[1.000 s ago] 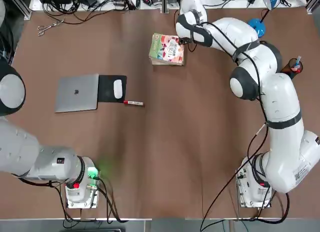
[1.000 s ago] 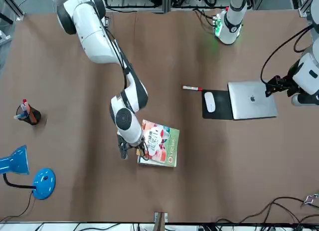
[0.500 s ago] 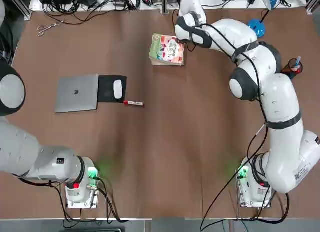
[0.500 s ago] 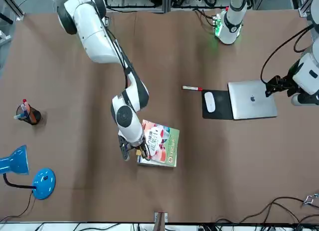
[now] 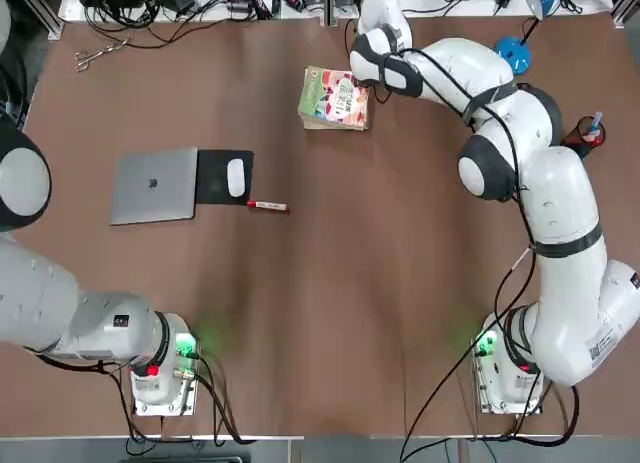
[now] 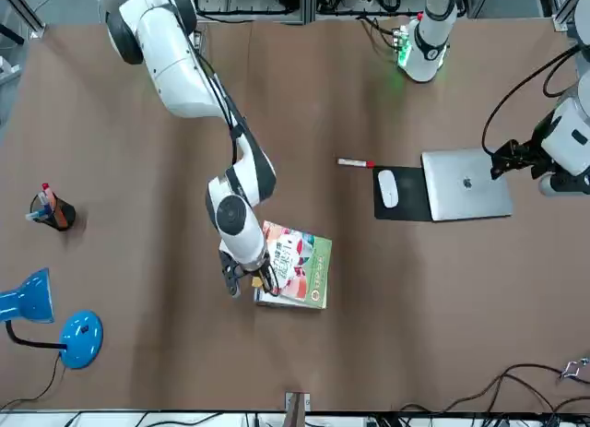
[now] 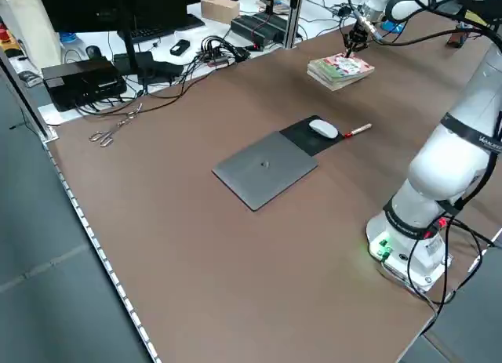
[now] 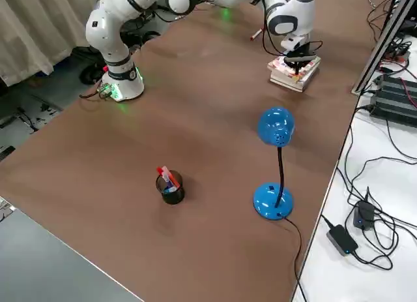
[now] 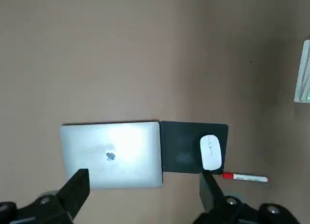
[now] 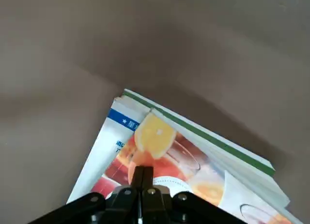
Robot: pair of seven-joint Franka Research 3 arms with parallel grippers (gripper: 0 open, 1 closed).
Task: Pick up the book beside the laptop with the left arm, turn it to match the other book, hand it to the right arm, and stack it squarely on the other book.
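- Far left, at the far edge of the table: scissors, right beside the cables.
- Left of centre: laptop, closed and flat, logo up.
- High over the laptop: left gripper, pointing down, fingers spread wide with nothing between them, nowhere near either book.
- Touching the laptop's right edge: black mouse pad, with a white mouse on its right part.
- Just off the pad's near right corner: red pen, flat on the table.
- Centre, toward the far edge: book, green border and fruit picture up, flat on top of the other book.
- Of the other book, only a thin strip visible along the near side of the stack; top book visibly turned against the lower one.
- Stack well apart from the laptop.
- At the stack's right side: right gripper, pointing down over the cover, right arm stretched far across the table.
- In the right wrist view, 2 fingers pressed together with nothing between, tips low over the illustrated cover; contact with the cover impossible to tell.
- Further right, near the far edge: blue desk lamp.
- Far right: dark cup with pens in it, beside the right arm's elbow.
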